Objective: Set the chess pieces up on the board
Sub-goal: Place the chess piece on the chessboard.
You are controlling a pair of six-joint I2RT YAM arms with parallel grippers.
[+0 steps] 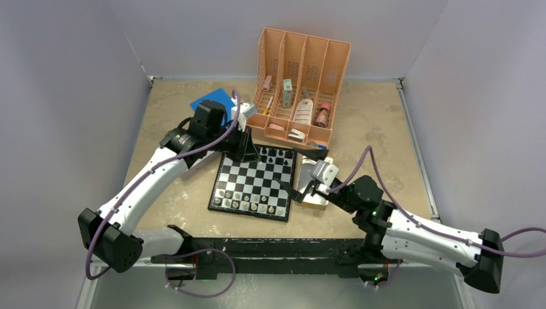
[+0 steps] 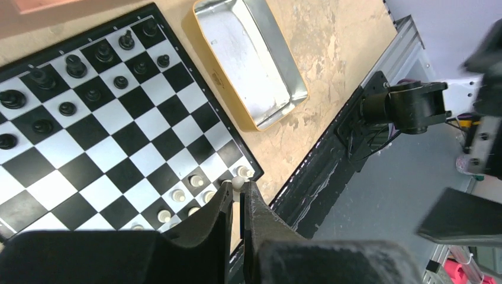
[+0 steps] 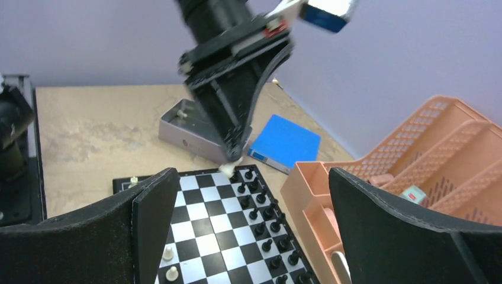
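The board [image 1: 254, 183] lies mid-table. Black pieces [image 1: 273, 156] fill its far rows and pale pieces [image 1: 248, 201] stand in its near rows. My left gripper [image 1: 255, 156] hangs over the far side of the board, shut on a pale piece [image 2: 238, 183]. In the right wrist view that pale piece [image 3: 229, 168] sits at the fingertips, just above the board's corner beside the black pieces [image 3: 266, 219]. My right gripper [image 1: 301, 190] is at the board's right edge, open and empty, its fingers [image 3: 148, 225] spread wide over the board [image 3: 207, 231].
A peach organizer [image 1: 302, 84] with bottles stands behind the board. A gold-rimmed metal tray [image 1: 320, 201] lies right of the board under my right arm, and shows empty in the left wrist view [image 2: 248, 65]. A second metal tray [image 3: 189, 127] and a blue book [image 1: 216, 101] lie at the left.
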